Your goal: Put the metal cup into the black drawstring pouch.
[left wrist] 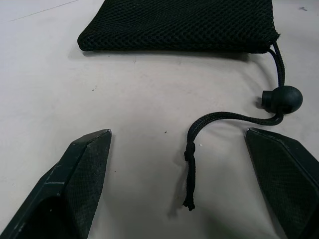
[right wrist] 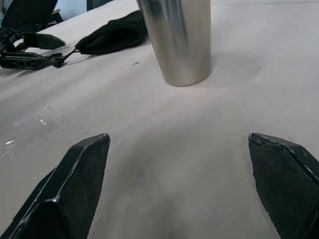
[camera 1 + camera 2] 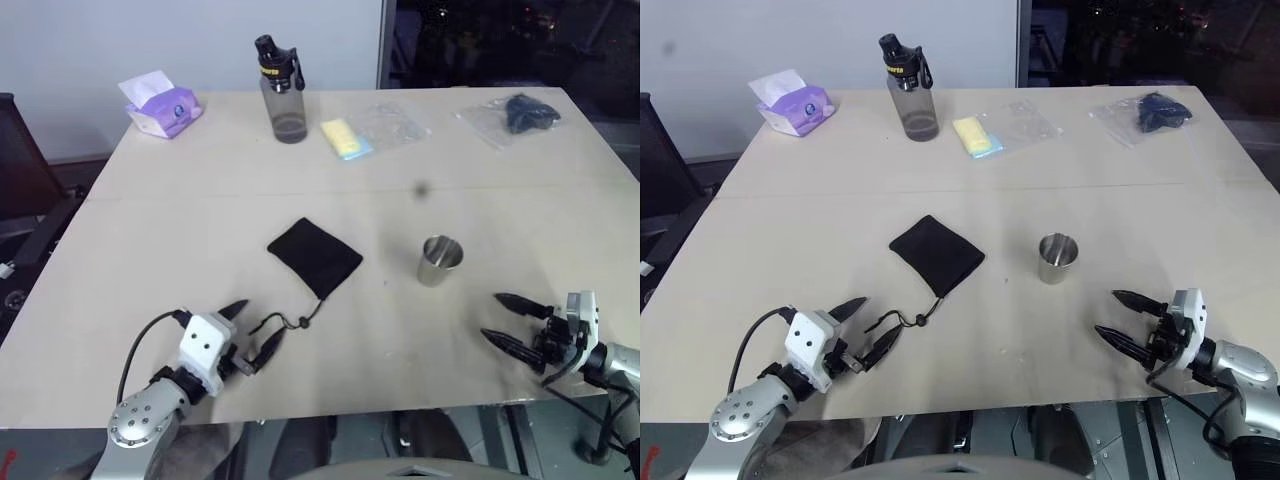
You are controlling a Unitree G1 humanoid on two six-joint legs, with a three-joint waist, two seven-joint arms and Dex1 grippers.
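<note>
The metal cup [image 3: 438, 260] stands upright on the beige table [image 3: 150, 230], right of centre. To its left lies the black drawstring pouch [image 3: 314, 256], flat, with its cord and toggle [image 3: 300, 322] trailing toward the near edge. My left gripper [image 3: 252, 332] is open at the near left, and the cord's end [image 1: 189, 169] lies between its fingers, untouched. My right gripper [image 3: 508, 322] is open at the near right, pointing at the cup [image 2: 175, 40] from a short way off, with nothing between its fingers.
At the back of the table stand a grey bottle with a black cap [image 3: 283, 92], a tissue pack [image 3: 160, 106], a yellow sponge [image 3: 345, 138], a clear plastic bag [image 3: 395, 122] and a dark item in a plastic bag [image 3: 520, 114]. A black chair [image 3: 20, 170] is at the left.
</note>
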